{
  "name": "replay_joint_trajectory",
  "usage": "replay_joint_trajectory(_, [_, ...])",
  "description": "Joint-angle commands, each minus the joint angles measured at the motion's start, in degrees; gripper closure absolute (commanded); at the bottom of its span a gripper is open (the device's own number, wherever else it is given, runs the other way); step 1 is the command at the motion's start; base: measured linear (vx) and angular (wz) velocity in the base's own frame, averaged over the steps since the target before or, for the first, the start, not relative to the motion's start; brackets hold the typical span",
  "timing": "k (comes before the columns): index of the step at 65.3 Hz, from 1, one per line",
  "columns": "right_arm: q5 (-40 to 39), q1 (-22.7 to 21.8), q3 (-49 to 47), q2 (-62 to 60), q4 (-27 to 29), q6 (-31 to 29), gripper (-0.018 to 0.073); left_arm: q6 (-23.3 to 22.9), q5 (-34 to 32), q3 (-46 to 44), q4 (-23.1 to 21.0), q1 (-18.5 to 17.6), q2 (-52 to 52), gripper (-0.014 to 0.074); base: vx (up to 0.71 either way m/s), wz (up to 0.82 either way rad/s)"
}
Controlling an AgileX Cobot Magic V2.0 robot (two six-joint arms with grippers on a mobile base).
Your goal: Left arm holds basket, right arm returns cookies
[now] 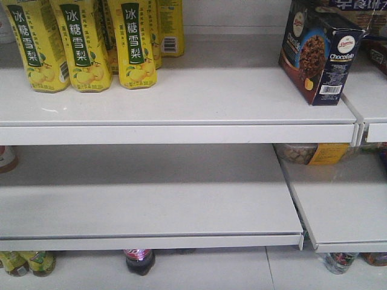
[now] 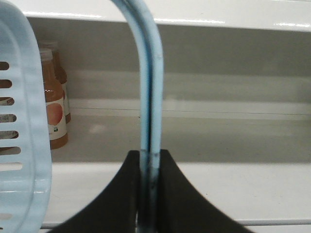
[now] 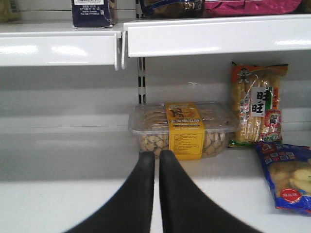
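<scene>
yellow drink bottles [image 1: 84, 42] | clear biscuit pack [image 3: 182, 128] | orange bottles, possibly juice [image 2: 53, 107]

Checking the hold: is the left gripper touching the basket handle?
Touching. The left wrist view shows the left gripper shut on the basket handle, both fingers pressed against it.

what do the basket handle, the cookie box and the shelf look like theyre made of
Basket: light blue plastic, smooth and slightly glossy, with moulded slots; its hoop handle sits clamped in the left gripper.
Cookies: printed cardboard carton, going by its crisp folded edges.
Shelf: probably white-painted metal, its front lip glossy.
</scene>
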Motion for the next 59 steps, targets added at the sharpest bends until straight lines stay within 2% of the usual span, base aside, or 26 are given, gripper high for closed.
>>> replay_joint_trajectory(1, [-4.5,-0.4,-1.6,0.6,-10.5,10.4,0.0570,1.0,-5.8,-1.8,1.2,-0.4,-1.1,0.0599,0.00,0.00])
replay_joint_trajectory(7, [-5.0,-0.3,-1.2,0.0,-18.0,19.0,0.0570,1.0,-5.8,-1.8,1.2,-0.4,-1.1,0.0599,0.00,0.00])
replay_joint_trajectory(13, [-7.5,-0.2,1.1,-1.4,-21.3,22.8,0.0570,1.0,-5.8,-1.8,1.2,-0.4,-1.1,0.0599,0.00,0.00])
replay_joint_trajectory(22, [-12.4,-0.2,6.5,-6.2,-21.8,23.0,0.0570,1.0,-5.8,-1.8,1.2,-0.4,-1.1,0.0599,0.00,0.00])
replay_joint_trajectory(25, [-9.4,-0.2,6.2,-7.3,-21.8,23.0,0.0570,1.0,-5.8,-1.8,1.2,-0.4,-1.1,0.0599,0.00,0.00])
replay_joint_trajectory(38, [-8.8,-0.1,6.3,-7.1,-22.4,23.0,0.0570,1.0,-5.8,-1.8,1.2,-0.4,-1.0,0.0599,0.00,0.00])
replay_joint_trajectory(52, [-8.7,4.3,6.3,-7.1,-23.5,21.9,0.0570,1.0,-5.8,-1.8,1.2,-0.4,-1.0,0.0599,0.00,0.00])
replay_joint_trajectory(59, [-8.7,4.3,6.3,-7.1,-23.5,21.9,0.0570,1.0,-5.8,-1.8,1.2,-0.4,-1.0,0.0599,0.00,0.00])
